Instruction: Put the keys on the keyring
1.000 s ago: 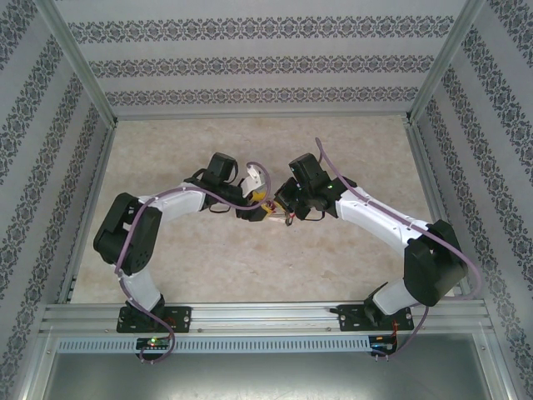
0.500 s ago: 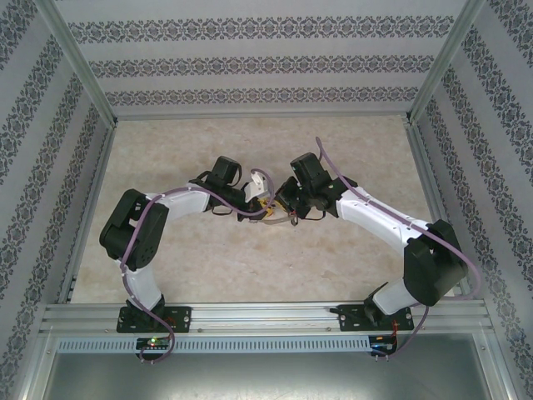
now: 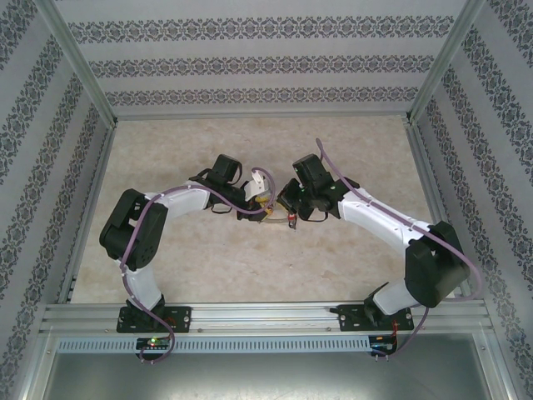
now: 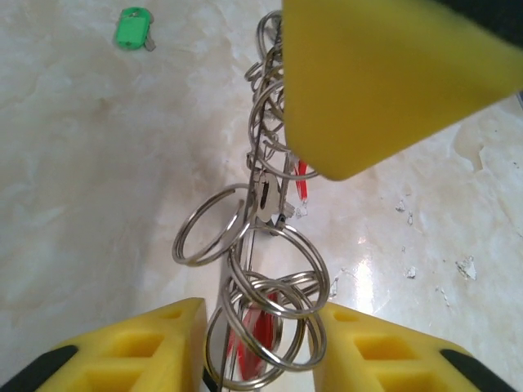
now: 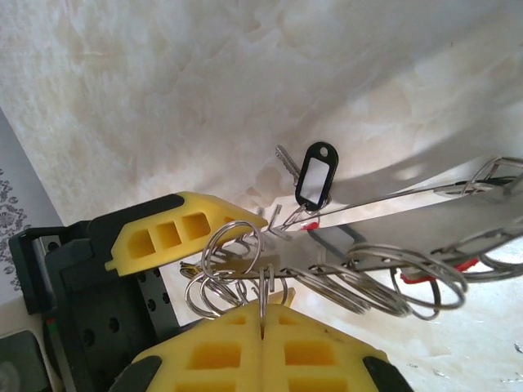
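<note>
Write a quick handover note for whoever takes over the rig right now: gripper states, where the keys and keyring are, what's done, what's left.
Right gripper: shut on one split ring of the keyring, holding it off the table.
Left gripper: fingers straddle the keyring; I can't tell whether they clamp it.
Keys: one red key sits among the rings between the left fingers; a red sliver shows further along.
Done: keyring held by the right gripper.
Left: I can't confirm that either key is threaded. Check that, then finish threading.
</note>
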